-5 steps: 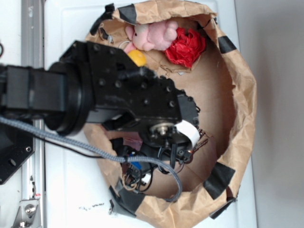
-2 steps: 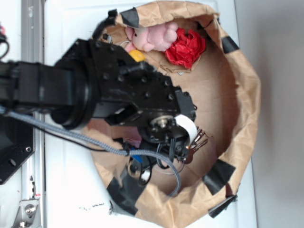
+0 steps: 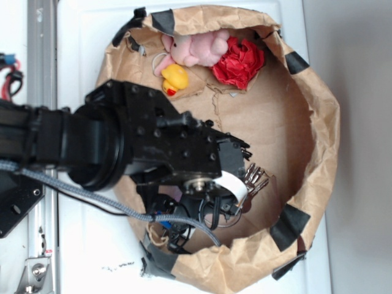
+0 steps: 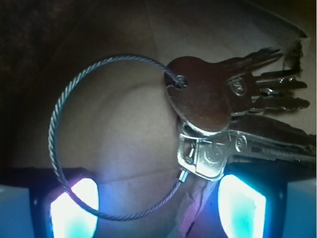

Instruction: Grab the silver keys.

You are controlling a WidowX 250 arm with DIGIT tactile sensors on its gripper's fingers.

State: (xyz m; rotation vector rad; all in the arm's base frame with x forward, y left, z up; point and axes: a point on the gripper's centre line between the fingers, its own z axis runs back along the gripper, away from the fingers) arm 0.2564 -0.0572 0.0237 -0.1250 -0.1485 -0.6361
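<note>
The arm [image 3: 122, 147] has moved toward the front, baring the duck [image 3: 175, 79].
Gripper [image 4: 157, 208] fingers stand apart over the keys [image 4: 233, 124], lying on the bag [image 3: 312, 110] floor near its right wall.

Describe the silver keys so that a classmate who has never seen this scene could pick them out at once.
Find the brown paper bag lying open. Beside the black gripper lie the silver keys, fanned out on a thin wire ring. Nothing else there is flat metal.
</note>
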